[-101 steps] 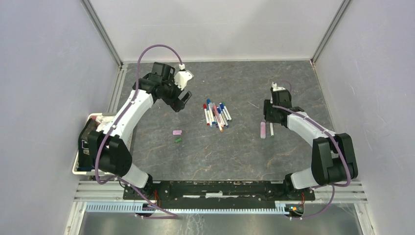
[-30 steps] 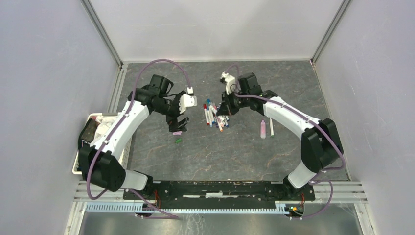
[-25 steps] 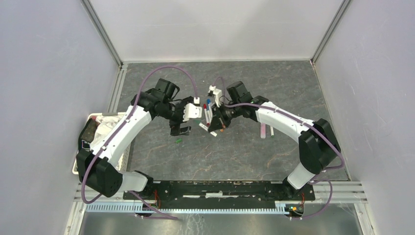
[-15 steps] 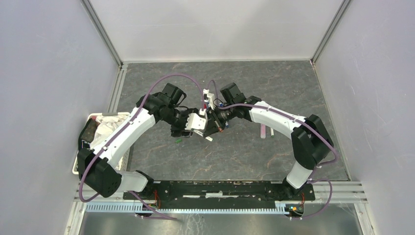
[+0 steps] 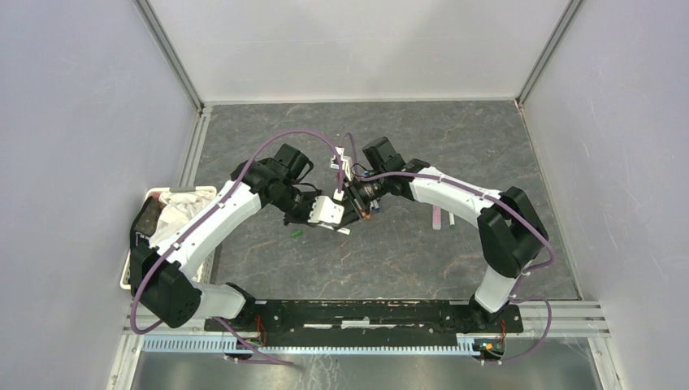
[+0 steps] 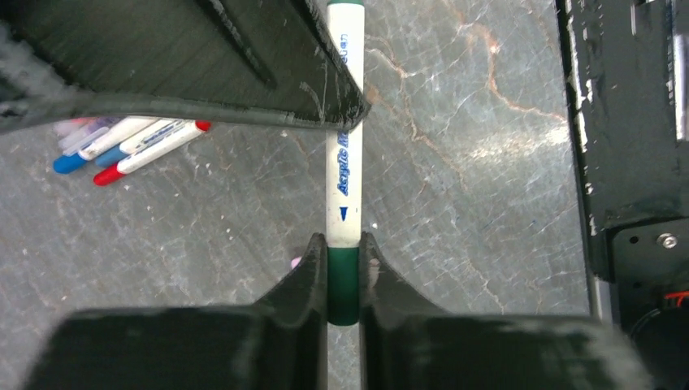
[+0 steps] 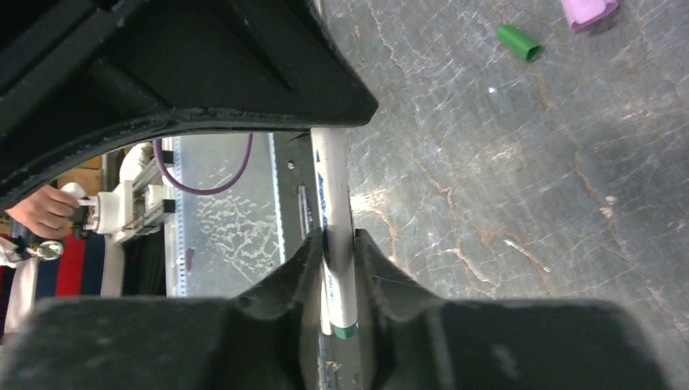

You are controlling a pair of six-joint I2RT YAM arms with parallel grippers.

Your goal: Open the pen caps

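From above, the left arm [image 5: 219, 215] and the right arm [image 5: 455, 191] meet tip to tip over the middle of the table [image 5: 390, 260]. The held pen [image 5: 344, 231] shows only as a short white stub between them, and from this height I cannot tell how the jaws stand. A loose green cap [image 5: 296, 233] lies on the table just left of the meeting point. A thick pink pen [image 5: 437, 216] and a thin white pen [image 5: 451, 216] lie side by side off to the right. A basket [image 5: 138, 244] holding cloth [image 5: 175, 207] sits at the left edge. In the left wrist view, the left gripper [image 6: 343, 248] is clamped narrow on the dark green cap [image 6: 343, 280] of the held pen. Its white barrel [image 6: 344, 162] runs straight away above the table and vanishes behind the right arm's black end. A cluster of pens [image 6: 122, 146] with red and blue ends lies to the left. In the right wrist view, the right gripper [image 7: 337, 244] is slightly open around the white barrel, and a pink cap [image 7: 589, 10] lies near the loose green cap in the upper right corner.
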